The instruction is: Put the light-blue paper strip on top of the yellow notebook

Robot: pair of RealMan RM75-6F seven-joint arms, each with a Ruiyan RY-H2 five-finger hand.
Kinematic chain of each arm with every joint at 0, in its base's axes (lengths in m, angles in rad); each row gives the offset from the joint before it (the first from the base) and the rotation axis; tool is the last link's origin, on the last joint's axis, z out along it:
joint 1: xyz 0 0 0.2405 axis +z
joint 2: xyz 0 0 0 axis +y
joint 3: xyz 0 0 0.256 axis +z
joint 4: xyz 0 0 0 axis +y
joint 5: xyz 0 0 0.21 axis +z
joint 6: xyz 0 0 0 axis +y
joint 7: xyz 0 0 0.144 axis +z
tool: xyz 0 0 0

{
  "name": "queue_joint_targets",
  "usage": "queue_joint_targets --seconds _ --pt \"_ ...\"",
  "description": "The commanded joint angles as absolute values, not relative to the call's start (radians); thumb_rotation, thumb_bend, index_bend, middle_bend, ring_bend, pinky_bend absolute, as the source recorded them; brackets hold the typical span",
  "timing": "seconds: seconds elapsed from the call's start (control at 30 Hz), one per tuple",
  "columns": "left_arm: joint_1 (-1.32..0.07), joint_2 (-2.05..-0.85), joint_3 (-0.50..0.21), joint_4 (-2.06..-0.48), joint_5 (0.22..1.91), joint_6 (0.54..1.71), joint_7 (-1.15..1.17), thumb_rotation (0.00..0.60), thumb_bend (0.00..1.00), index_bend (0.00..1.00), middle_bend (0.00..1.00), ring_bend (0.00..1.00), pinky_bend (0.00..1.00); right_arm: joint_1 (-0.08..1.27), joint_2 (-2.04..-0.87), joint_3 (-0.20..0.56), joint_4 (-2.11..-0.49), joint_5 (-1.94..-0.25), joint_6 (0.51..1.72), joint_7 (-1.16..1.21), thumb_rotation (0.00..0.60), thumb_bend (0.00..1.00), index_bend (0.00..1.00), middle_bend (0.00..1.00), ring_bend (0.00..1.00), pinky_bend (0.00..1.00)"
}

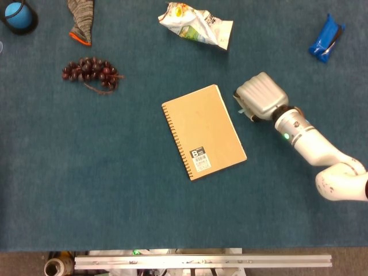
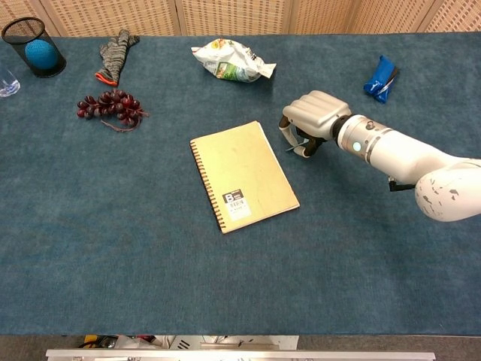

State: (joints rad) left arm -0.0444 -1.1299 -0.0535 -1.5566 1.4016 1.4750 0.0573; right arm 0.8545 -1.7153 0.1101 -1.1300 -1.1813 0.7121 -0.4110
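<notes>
Where the light-blue paper strip peeks out, the right hand has curled its fingers over it, pinching it on the table just off the yellow notebook's two o'clock corner.

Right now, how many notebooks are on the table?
1. The yellow notebook lies at the table's centre, spiral edge to the left, just left of the right hand. No other notebook shows in either view.
</notes>
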Motion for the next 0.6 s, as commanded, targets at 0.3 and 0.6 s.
queue_joint_targets --seconds 0.3,0.6 --pt "-0.039 -1.127 -0.053 -1.552 1.399 1.478 0.048 0.600 0.15 0.20 0.22 0.22 0.17 0.853 -1.716 0.113 -1.155 -1.178 0.731 -0.404 0.600 0.32 0.65 1.00 1.00 1.00" --pt "-0.033 -1.122 -0.051 -1.552 1.396 1.479 0.042 0.600 0.15 0.20 0.22 0.22 0.17 0.847 -1.671 0.145 -1.304 -1.239 0.757 -0.236 0.600 0.33 0.65 1.00 1.00 1.00"
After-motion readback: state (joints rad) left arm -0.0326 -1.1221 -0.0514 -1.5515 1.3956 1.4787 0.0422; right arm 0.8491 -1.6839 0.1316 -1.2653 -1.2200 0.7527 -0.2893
